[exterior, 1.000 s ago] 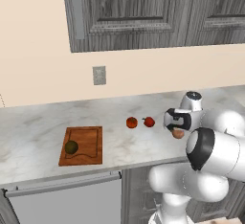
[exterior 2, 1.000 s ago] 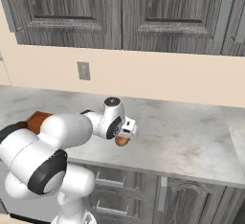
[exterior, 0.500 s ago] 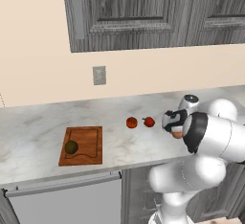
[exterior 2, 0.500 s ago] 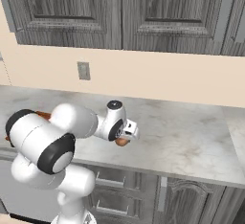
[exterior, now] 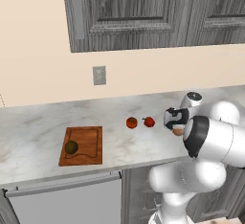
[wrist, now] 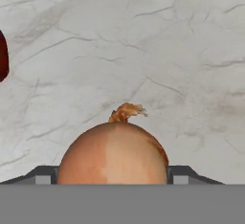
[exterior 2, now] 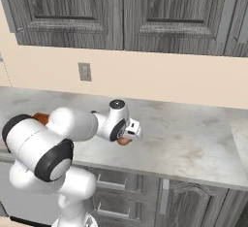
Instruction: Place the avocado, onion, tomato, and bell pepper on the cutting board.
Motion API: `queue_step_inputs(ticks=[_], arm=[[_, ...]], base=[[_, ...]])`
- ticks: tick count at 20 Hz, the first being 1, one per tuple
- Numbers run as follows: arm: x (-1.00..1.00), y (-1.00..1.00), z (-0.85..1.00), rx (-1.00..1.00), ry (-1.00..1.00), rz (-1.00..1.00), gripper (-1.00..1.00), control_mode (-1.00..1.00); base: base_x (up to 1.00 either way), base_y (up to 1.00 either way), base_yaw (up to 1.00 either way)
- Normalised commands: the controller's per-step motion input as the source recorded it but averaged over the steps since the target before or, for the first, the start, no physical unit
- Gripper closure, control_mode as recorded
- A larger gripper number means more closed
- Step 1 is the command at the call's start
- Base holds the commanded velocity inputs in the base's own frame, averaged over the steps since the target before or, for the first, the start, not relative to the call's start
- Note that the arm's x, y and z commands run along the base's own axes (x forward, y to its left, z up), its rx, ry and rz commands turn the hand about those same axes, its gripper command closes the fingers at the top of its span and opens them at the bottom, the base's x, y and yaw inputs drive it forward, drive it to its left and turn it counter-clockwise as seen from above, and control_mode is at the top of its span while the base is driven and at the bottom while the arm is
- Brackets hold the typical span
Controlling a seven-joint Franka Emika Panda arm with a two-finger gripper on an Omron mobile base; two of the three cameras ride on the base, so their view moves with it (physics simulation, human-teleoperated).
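1. On the veined marble counter, the gripper is clamped on the onion, a smooth peach ball with a dry tuft, finger tips against both sides
2. At left, the grooved wooden board holds the dull round avocado
3. Between them lie an orange-red fruit and a red one

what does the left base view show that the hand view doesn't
Left base view alone: the flat reddish-brown wooden cutting board with the dark olive-green avocado lying on it, an orange-red round fruit on the counter, the grey wall outlet and the grey cabinet doors.

Hand view alone: the onion's dry brown tuft, and the onion sitting between the two dark fingertips.

Both: the pale peach round onion, the white marble counter, and the red round fruit beside it.
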Motion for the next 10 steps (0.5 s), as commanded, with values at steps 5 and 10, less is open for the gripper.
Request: queue_step_inputs(ticks=[5,10], arm=[[-0.32,0.10,0.83,0.00,-0.12,0.01,1.00,-1.00],[-0.41,0.32,0.84,-0.05,-0.07,0.11,1.00,-1.00]], base=[[0.00,0.00,0.00],[0.00,0.00,0.00]])
